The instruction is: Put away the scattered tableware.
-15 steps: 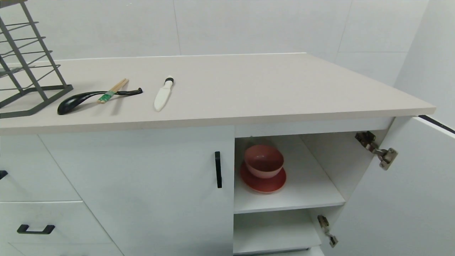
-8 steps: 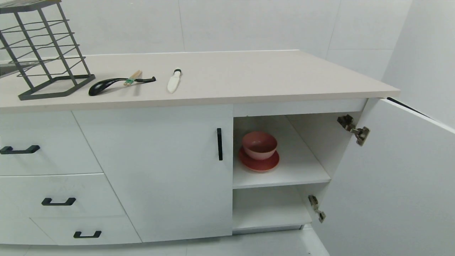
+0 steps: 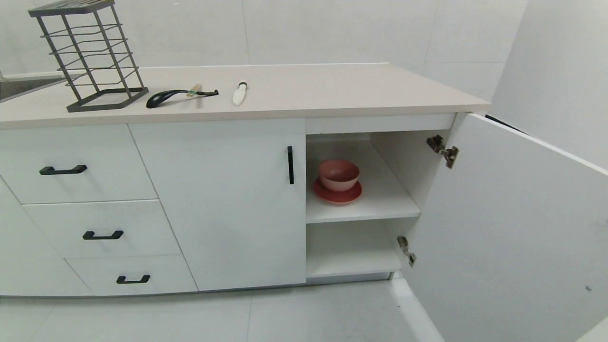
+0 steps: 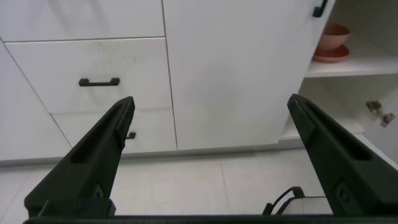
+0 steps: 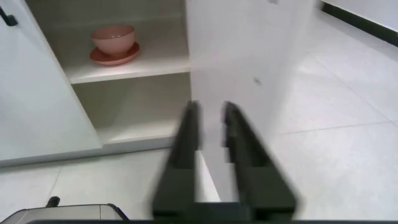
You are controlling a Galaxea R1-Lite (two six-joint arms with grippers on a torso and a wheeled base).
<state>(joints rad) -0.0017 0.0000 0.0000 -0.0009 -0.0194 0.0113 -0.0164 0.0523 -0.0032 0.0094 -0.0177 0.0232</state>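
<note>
Countertop (image 3: 332, 90) holds spoon (image 3: 164, 97), chopsticks (image 3: 194, 90) and knife (image 3: 239, 94); bowl (image 3: 338, 174) sits on plate (image 3: 337, 195).

Ahead of me the beige countertop (image 3: 332, 90) carries a dark wire rack (image 3: 90, 57) towards its left end. Just beside the rack lies a black ladle (image 3: 164, 97), with chopsticks (image 3: 194, 90) resting across its handle, and a white knife (image 3: 239, 93) lies near them to the right. In my open cabinet, the upper shelf (image 3: 380, 204) bears a red plate (image 3: 337, 194) with a pink bowl (image 3: 338, 174) on it, above the lower shelf (image 3: 351, 251)
</note>
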